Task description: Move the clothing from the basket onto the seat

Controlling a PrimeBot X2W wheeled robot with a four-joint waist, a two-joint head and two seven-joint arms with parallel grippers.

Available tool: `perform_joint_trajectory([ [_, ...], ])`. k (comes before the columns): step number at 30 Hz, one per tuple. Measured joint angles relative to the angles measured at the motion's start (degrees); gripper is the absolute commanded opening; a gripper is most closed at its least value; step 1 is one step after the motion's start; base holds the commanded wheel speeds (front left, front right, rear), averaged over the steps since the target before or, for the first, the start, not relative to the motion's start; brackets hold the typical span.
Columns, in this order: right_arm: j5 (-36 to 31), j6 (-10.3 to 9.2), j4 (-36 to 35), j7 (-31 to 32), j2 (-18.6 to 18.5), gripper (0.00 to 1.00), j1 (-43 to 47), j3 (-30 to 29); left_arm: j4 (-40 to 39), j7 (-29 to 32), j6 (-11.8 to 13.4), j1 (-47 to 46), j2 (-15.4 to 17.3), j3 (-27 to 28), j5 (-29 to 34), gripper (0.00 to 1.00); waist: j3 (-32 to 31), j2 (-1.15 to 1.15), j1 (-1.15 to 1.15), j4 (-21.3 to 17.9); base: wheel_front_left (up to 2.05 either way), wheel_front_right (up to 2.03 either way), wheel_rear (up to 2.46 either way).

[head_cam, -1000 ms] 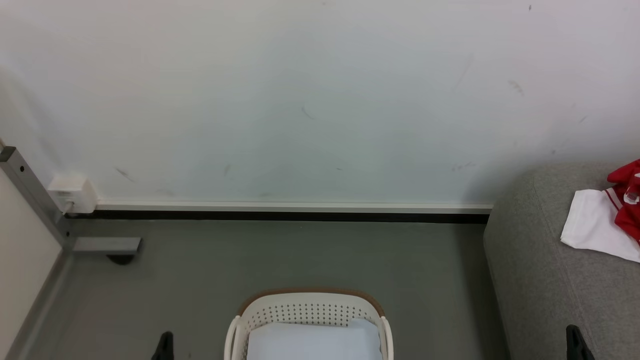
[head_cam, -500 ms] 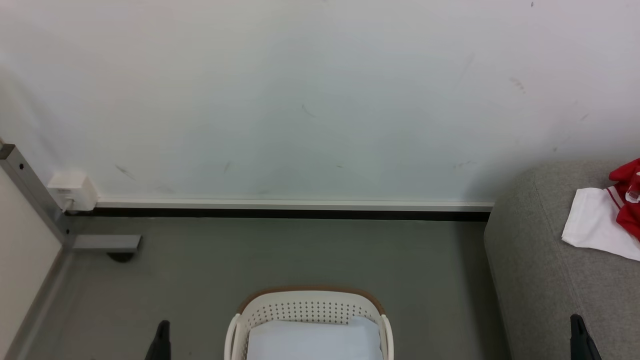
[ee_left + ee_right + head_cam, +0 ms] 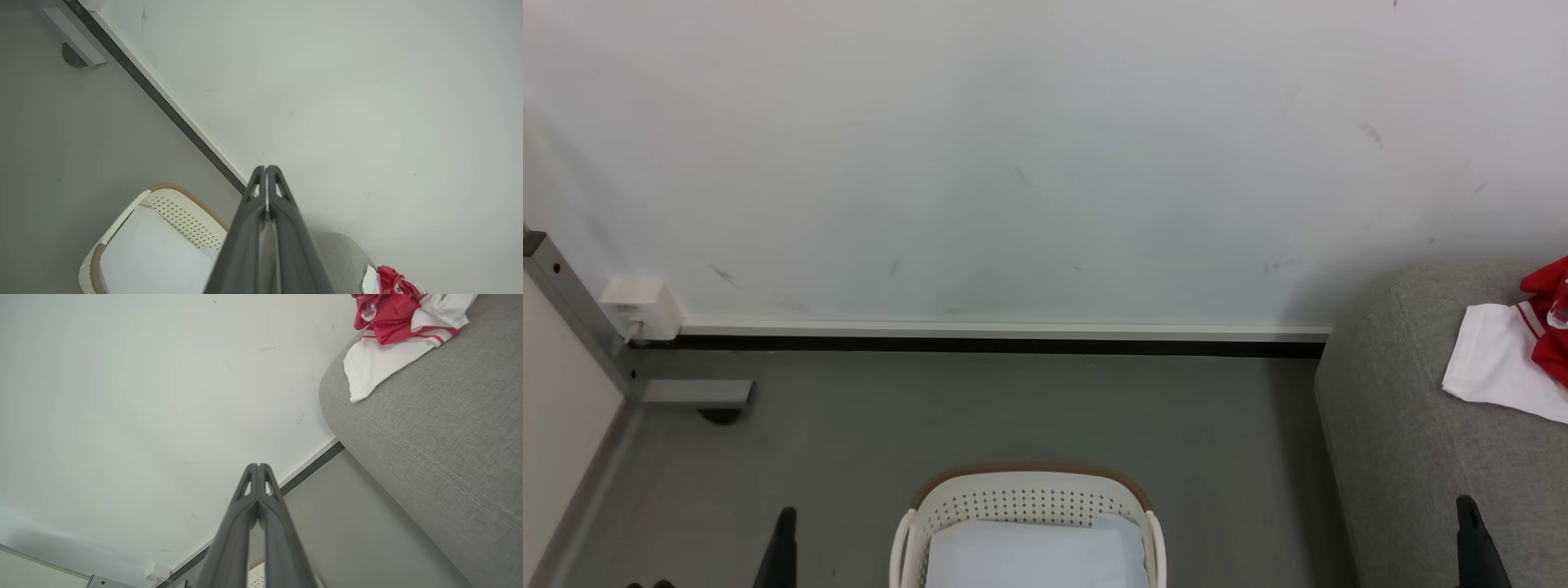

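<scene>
Both tools empty. Left gripper (image 3: 266,169): fingers pressed together tip to tip, nothing between them, aimed at the white wall (image 3: 1029,163). Right gripper (image 3: 258,467): likewise closed on nothing, aimed the same way. In the head view they sit low, one either side of the basket (image 3: 1029,482), well apart from it and from the cloth. I read that as a neutral, parked posture, not a reach. The clothing (image 3: 392,326) lies on top of the seat (image 3: 429,428), near its rounded end by the wall, resting clear of the edge with nothing hanging down the side, so it should stay put. It is a crumpled heap, not laid flat: red bunched at one end, a white panel with stripe trim spread out from it. The long axis seems to run from the red bunch out along the white flap, whose loose corner points toward the seat's rounded end, on the basket side. The frame cuts the heap off, so its full extent is uncertain. The basket stands on the grey floor (image 3: 1013,408), showing a pale pad (image 3: 1033,555) and no red; its near part is out of frame, so I cannot confirm it is cleared. My judgement: the task is at or near its end.
</scene>
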Motion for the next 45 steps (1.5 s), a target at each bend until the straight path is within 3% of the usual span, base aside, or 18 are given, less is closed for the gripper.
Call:
perform_joint_trajectory([
  [45,26.25,-0.01,0.38,6.56,-0.19,0.0,-4.84,-0.48,0.01,6.57,-1.37,-4.6,-0.49,2.35,-24.42,0.0,1.26,0.0,0.0,0.26,0.0,0.0,0.0],
])
